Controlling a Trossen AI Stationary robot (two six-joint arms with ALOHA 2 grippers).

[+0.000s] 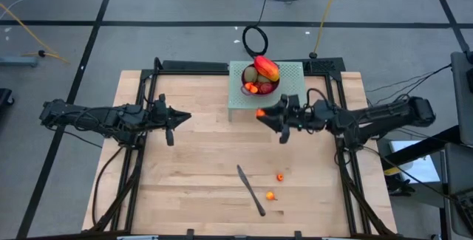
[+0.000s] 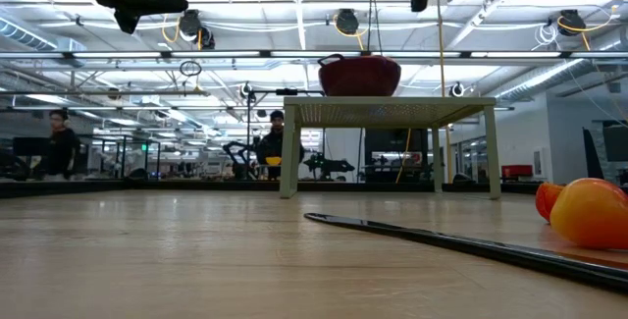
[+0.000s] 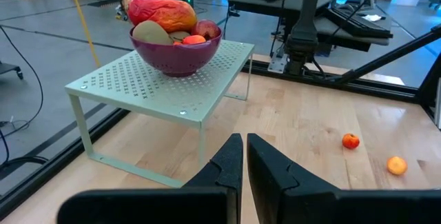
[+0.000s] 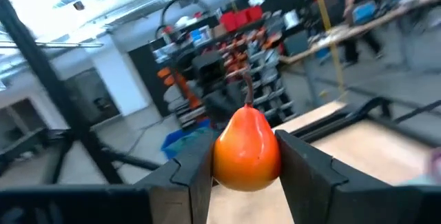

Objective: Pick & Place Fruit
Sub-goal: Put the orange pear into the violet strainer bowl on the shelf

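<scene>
Pear [image 4: 247, 148], orange and stemmed, clamped between right gripper [image 1: 260, 114] fingers, raised just beside the green perforated stand [image 1: 238, 98]. Purple bowl [image 3: 176, 50] on that stand, holding mango [image 3: 160, 12] and kiwi [image 3: 152, 34]. Left gripper [image 3: 244, 160] pressed closed, empty, well apart. Two small orange fruits [image 1: 280, 176] near knife [image 1: 250, 189].

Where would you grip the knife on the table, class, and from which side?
Grip the knife by its handle end, coming straight down from above with the fingers across its width: it lies flat and slanted on the table, long and thin, two small fruits lying just beside it.
</scene>
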